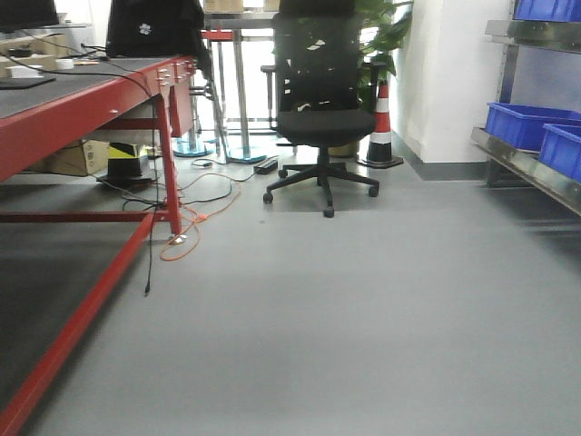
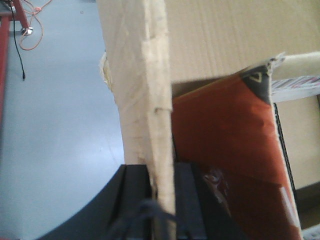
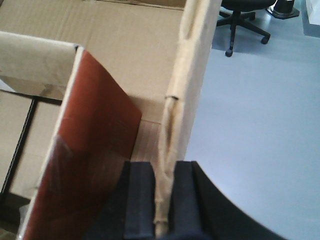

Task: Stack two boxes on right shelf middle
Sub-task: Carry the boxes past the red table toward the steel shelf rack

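**A:** Start with the claws. What have they got?

**B:** The left gripper point(image 2: 162, 205) has its black pads pinched on the edge of an upright cardboard flap point(image 2: 150, 100). The right gripper point(image 3: 161, 202) is doing the same on the flap point(image 3: 192, 75) on its side. Both are closed on board, with nothing showing between pad and card.

**A:** So the carton hangs between the two arms?

**B:** That's how I read it. The carton point(image 3: 125, 45) is right up against the robot and well short of the shelf. I can only be sure of one carton. A reddish inner flap point(image 2: 225, 130) leans into the opening.

**A:** Will it hold by the flaps?

**B:** I'd be wary. The corrugated board is creased and dented right above the right pads, so it's soft there and likely to fold or tear if the load swings. It looks light for its size, but I can't see what's inside. The surface isn't slippery; the weak point is the hinge line of the flap. A grip lower down near the fold, or on the carton's walls, would carry better.

**A:** And farther out?

**B:** Bare grey floor point(image 1: 363, 318), then the red workbench point(image 1: 91, 100) on the left and an office chair point(image 1: 322, 100) straight ahead. The steel shelf point(image 1: 522, 166) is far right, with blue bins point(image 1: 526, 123) sitting on the tier I can see.
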